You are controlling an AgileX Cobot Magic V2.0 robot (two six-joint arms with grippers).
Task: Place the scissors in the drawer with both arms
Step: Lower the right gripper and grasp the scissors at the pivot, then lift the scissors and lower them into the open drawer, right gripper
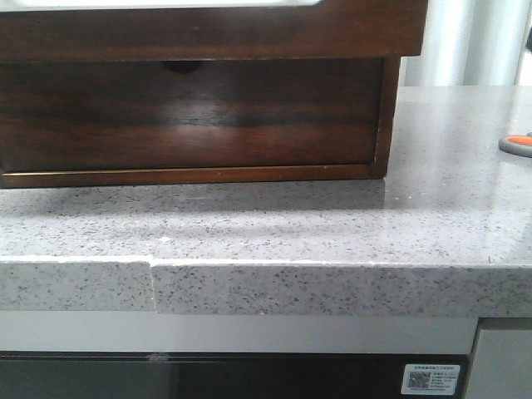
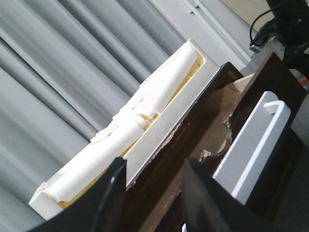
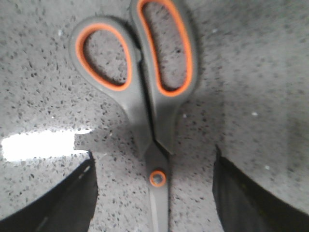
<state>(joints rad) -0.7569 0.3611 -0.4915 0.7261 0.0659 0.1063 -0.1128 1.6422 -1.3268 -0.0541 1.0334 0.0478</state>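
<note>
Scissors (image 3: 145, 96) lie flat on the tabletop (image 3: 251, 72), long axis centred between my right gripper's (image 3: 154, 193) wide jaws; left gripper (image 2: 152, 193), jaws apart, hovers at the drawer (image 2: 193, 135).

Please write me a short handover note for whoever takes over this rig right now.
Right gripper: open, fingers either side of the scissors, which lie flat on the grey speckled counter, not yet gripped. In the front view only their handle tip shows at the far right edge.
Left gripper: open, holding nothing, up by the top of the wooden cabinet near a white handle.
Drawer: whether it is open cannot be told from these views.
Done: nothing visibly finished.
Left: open the drawer if shut, grasp the scissors, place them inside.
</note>
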